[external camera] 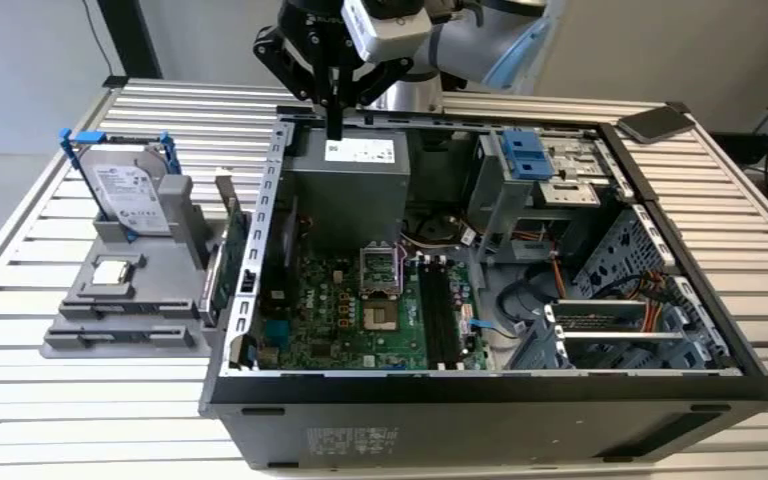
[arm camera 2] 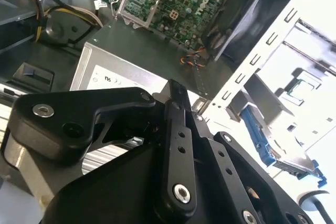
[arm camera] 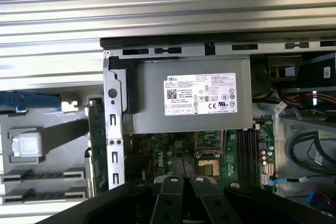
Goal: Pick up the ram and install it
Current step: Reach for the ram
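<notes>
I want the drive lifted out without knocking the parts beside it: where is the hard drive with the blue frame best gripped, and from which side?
Grip the hard drive by its upper end, which stands free above the gray stand, coming straight down from above. It stands on edge, so the jaws would probably best close across its two broad faces.

Arm: the pale grey robot arm (external camera: 491, 45) was cut off by the exterior view's top edge.
Ram: the dark thin ram stick (external camera: 336, 128) had its upper end hidden inside the black gripper (external camera: 336, 100).
</notes>
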